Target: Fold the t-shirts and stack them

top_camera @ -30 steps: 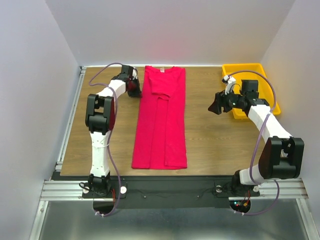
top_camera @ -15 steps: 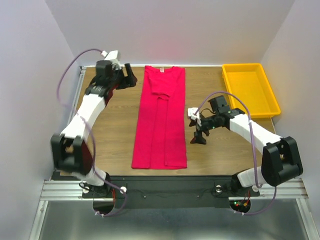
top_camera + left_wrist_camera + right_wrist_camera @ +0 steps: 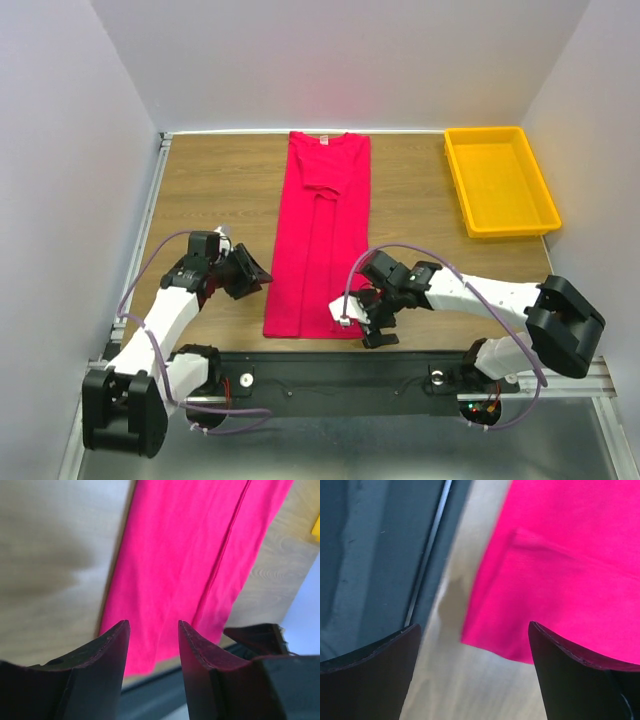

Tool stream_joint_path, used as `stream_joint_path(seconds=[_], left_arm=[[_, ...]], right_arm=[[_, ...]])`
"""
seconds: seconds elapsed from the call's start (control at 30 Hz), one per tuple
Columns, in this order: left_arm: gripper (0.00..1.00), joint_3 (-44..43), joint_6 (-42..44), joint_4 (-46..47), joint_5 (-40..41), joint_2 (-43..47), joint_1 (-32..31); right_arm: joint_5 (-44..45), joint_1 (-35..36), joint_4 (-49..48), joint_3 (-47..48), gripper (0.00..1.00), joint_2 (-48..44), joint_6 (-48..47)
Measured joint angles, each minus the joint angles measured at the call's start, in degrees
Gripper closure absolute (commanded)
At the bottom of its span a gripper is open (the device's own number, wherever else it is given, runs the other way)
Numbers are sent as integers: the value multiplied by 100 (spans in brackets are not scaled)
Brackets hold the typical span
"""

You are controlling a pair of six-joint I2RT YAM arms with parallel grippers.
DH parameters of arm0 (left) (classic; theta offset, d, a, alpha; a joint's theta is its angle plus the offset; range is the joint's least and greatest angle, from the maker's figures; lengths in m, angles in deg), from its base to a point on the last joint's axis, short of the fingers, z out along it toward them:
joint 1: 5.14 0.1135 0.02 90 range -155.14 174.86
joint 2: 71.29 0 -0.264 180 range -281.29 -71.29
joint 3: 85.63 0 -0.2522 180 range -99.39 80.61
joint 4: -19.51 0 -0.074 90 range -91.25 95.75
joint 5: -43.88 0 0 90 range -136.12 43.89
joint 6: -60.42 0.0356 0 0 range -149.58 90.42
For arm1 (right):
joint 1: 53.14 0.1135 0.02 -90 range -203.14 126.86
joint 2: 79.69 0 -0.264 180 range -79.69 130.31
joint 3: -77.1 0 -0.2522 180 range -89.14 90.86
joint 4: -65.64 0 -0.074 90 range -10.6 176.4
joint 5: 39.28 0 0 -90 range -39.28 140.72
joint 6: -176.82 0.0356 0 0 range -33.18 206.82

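Crimson-pink t-shirt (image 3: 322, 235) folded into a long strip, centre of tabletop (image 3: 215, 190).
Left claw (image 3: 258, 274), spread and empty, sits just beside the left edge near the hem; right claw (image 3: 364, 322), spread wide, at the hem's right corner. Open wood flanks both long edges; yellow tray (image 3: 500, 180) far right, well apart.

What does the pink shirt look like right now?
The t-shirt is crimson-pink, soft-looking cloth. It lies flat on the wooden table, folded lengthwise into a long narrow strip with both sides turned in to the middle. Its neck, with a small white label, points to the far end, and its hem is by the near edge. The left tool is beside its left edge, the right tool at its near right corner. Both are open and neither grips it.
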Motion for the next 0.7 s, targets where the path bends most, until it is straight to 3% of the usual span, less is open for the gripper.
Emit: stream_joint_path(seconds=[0.17, 0.37, 0.7], left_arm=[[48, -31, -398, -575, 70, 494, -155], [48, -107, -831, -1357, 619, 4, -752], [46, -94, -1084, -1932, 728, 7, -1091]], right_arm=[[341, 225, -55, -151, 9, -11, 251], [588, 234, -310, -155, 11, -13, 452], [754, 234, -544, -245, 12, -17, 575]])
